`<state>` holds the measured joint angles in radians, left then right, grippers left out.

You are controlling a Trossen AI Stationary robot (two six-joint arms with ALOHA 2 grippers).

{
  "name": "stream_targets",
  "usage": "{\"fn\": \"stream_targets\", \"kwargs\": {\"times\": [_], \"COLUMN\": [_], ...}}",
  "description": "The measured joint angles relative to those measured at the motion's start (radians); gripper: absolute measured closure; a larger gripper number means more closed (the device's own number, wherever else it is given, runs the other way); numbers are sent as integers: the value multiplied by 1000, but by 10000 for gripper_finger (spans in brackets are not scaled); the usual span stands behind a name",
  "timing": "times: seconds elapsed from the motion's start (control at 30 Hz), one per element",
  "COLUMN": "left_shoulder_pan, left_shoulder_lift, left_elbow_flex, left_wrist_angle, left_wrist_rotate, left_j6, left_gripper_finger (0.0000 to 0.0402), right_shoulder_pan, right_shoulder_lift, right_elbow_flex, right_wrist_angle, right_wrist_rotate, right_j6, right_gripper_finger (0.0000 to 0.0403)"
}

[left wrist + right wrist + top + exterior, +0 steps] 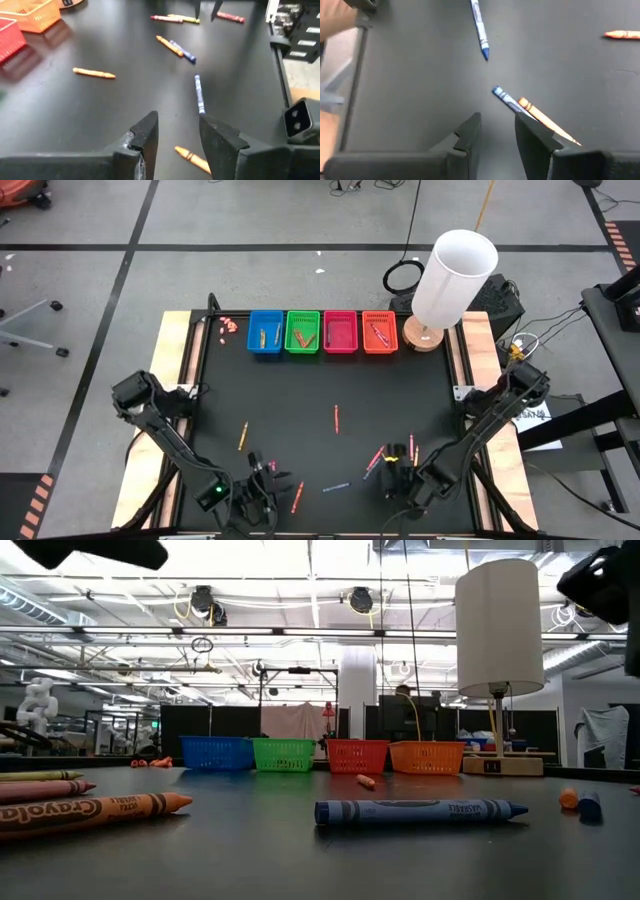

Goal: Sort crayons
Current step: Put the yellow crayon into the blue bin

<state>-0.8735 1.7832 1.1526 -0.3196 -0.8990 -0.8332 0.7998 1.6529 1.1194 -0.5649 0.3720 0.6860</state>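
Hovering low at lower left of high view, left pincer (262, 480) spread, empty; crayons (297, 497) scattered lower centre of tabletop (400, 400), some already in baskets (322, 332) at top. Right pincer (395, 472), lower right, spread, empty, beside blue and orange pair (530, 110). Judgement: centre over one crayon, jaws across its width. Middle of tabletop open; lamp (450, 280) crowds upper right.

Robotics lab or workshop hall, not a home. Open industrial ceiling (300, 610) with exposed pipes, ducts and strip lights. Grey concrete floor (250, 220) marked with black tape lines. Black-topped desk (330, 390) with two dark arms mounted at its near corners. White humanoid figure (36, 700) far back; black curtain partitions (200, 720); loose cables (405, 277) on floor.
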Motion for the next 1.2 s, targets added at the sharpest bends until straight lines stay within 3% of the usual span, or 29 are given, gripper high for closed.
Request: {"fn": "stream_targets", "kwargs": {"times": [0.13,0.27,0.5,0.67,1.2], "left_shoulder_pan": [1,1,1,2,2], "left_shoulder_lift": [44,73,79,79,79], "left_elbow_flex": [0,0,0,0,0], "left_wrist_angle": [27,18,22,22,23], "left_wrist_rotate": [0,4,27,27,30], "left_j6": [-6,-44,-44,-44,-51], "left_gripper_finger": [260,260,260,260,260], "right_shoulder_pan": [-7,-21,-21,-12,8], "right_shoulder_lift": [31,29,25,25,77], "right_elbow_flex": [0,0,0,0,-18], "right_wrist_angle": [-47,-165,-455,-501,-475], "right_wrist_rotate": [24,13,-121,-209,-221], "right_j6": [39,267,689,904,1053], "right_gripper_finger": [300,300,300,300,300]}}
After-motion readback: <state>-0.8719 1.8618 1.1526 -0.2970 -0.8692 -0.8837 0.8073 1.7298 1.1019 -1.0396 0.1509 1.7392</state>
